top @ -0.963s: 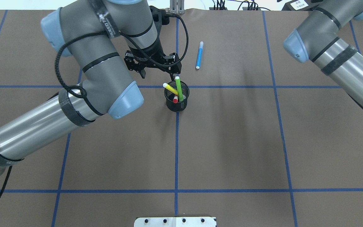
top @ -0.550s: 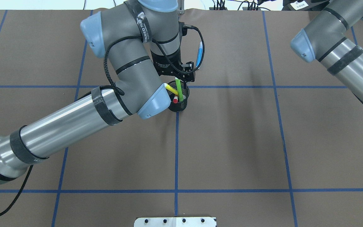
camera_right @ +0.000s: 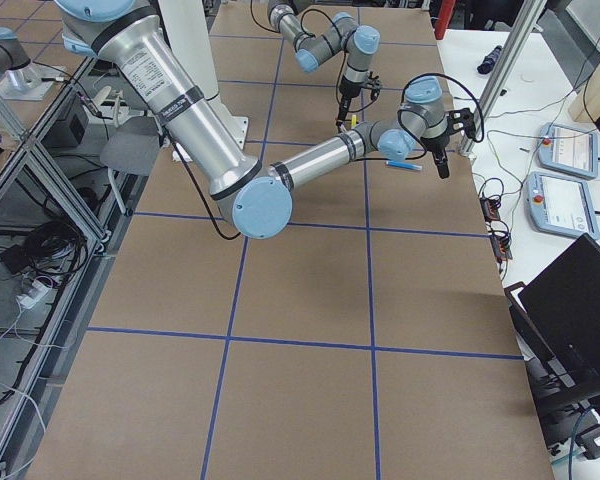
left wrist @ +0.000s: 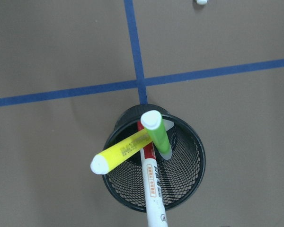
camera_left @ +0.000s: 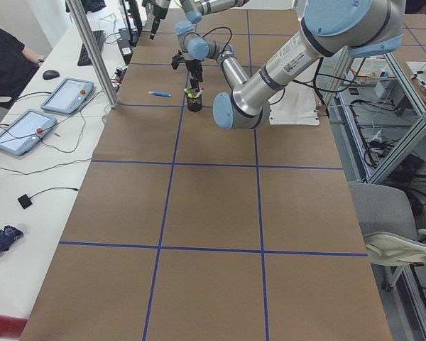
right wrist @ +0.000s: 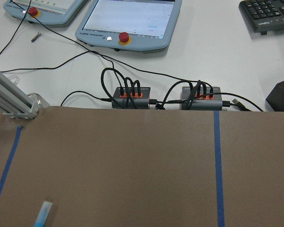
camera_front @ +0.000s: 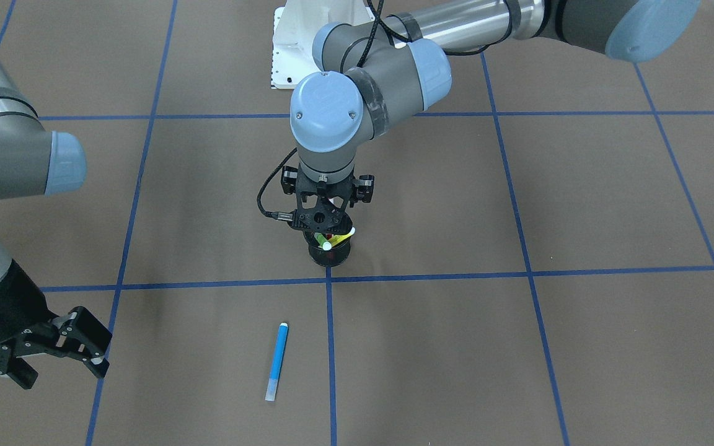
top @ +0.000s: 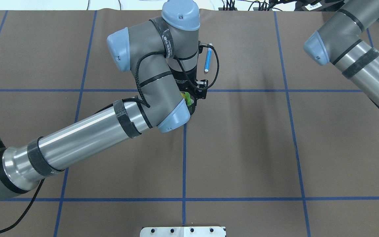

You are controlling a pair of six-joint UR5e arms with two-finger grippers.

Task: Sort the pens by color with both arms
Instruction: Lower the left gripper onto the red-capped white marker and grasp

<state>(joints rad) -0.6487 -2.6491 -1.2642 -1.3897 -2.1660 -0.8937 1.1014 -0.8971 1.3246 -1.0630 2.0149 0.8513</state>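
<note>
Brown taped worktop [camera_front: 518, 347]: left claw [camera_front: 325, 230] over the mesh cup [left wrist: 189, 161] holding green pen [left wrist: 157, 132], yellow pen [left wrist: 120, 152] and red-ended pen [left wrist: 153, 184], aperture still wide; right claw [camera_front: 62, 375] wide, empty; blue pen [camera_front: 276, 361] apart.

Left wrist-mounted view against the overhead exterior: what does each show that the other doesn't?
Only the wrist view: the mesh cup seen whole, with the yellow pen and white-barrelled pen leaning in it. Only the overhead: the left arm covering most of that cup, the right arm, and the blue pen at full length. Both: the green pen, a mere sliver overhead, and the blue tape lines.
</note>
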